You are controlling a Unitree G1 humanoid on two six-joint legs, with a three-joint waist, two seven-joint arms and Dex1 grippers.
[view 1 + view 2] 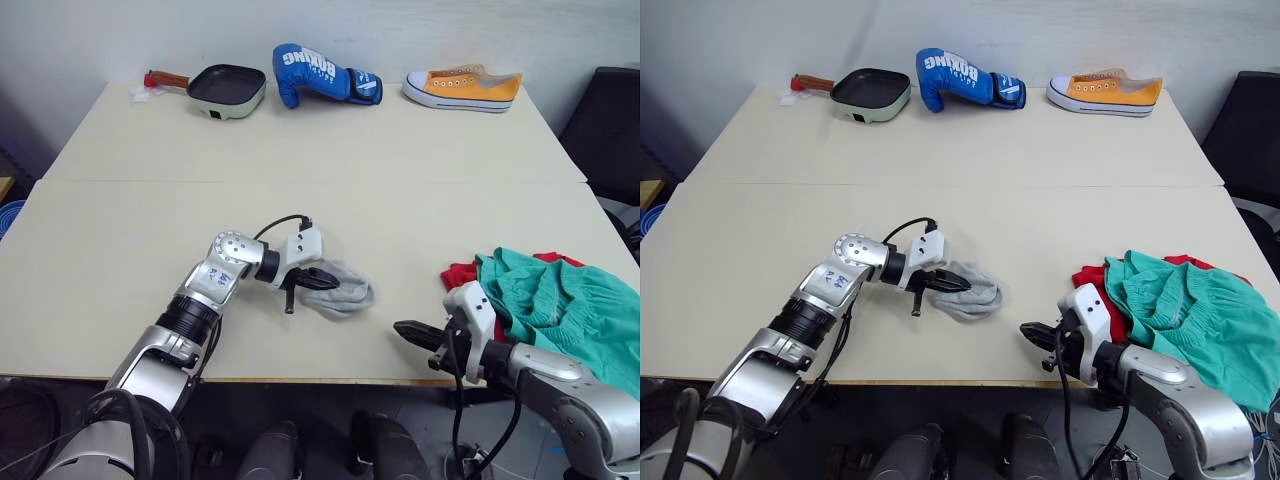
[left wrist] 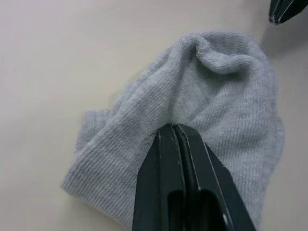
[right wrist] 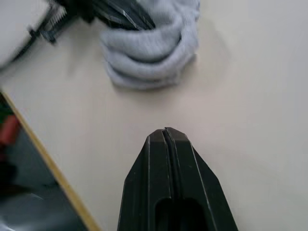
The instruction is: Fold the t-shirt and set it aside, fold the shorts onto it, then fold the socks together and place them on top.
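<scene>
Grey socks [image 1: 345, 288] bunched mid-table — teal shorts [image 1: 570, 300] heaped on the red t-shirt [image 1: 462, 274] at right.

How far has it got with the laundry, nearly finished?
Nearly. The t-shirt lies at the table's right edge with the shorts piled on it. The left end effector is shut on the bunched grey socks mid-table. The right end effector is shut, holding nothing. Left: placing the socks on the pile.
</scene>
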